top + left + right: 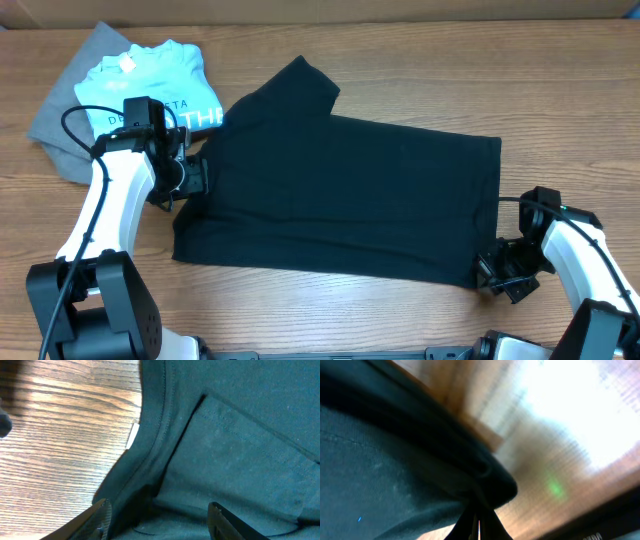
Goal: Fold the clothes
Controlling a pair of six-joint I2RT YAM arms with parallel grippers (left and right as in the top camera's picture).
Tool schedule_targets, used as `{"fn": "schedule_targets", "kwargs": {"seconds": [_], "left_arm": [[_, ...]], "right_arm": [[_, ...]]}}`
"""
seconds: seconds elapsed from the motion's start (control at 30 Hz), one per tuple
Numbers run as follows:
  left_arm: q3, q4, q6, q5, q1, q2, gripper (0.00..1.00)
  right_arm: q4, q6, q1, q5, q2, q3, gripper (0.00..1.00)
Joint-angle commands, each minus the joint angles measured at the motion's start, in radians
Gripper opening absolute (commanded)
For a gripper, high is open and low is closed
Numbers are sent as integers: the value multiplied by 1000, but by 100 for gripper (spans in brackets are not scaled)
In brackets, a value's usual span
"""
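The black T-shirt (340, 190) lies flat across the middle of the table, one sleeve pointing to the back. My left gripper (192, 178) is at its left edge by the neck. In the left wrist view its jaws (160, 527) are open, with the collar fabric (150, 445) between them and a small white tag (132, 436) showing at the neck edge. My right gripper (497, 276) is at the shirt's front right corner. In the right wrist view its fingers (478, 522) are shut on a pinched fold of the black fabric (395, 470).
A light blue T-shirt with white lettering (150, 85) lies on a grey garment (55, 125) at the back left, just behind my left arm. Bare wood table (560, 110) surrounds the shirt.
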Motion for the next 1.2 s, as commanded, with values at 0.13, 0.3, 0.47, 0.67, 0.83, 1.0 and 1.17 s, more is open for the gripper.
{"fn": "schedule_targets", "kwargs": {"seconds": [0.13,0.3,0.47,0.67,0.83,1.0,1.17], "left_arm": [[-4,5,5,0,-1,-5,64],[-4,6,9,0,-1,-5,64],[-4,6,9,1,-1,-5,65],[-3,4,24,16,-1,-6,63],[55,-36,43,75,-2,-15,59],[209,-78,106,182,-31,-37,68],[294,-1,117,181,-119,-22,84]], "right_arm": [[-47,105,-21,3,2,21,4],[-50,100,-21,-2,2,21,4],[-43,101,-21,-29,2,22,30],[23,61,-29,-23,-6,78,31],[6,-47,-37,-29,-30,238,31],[25,-190,-36,-105,-32,454,44],[156,-199,-36,-137,-26,545,49]]}}
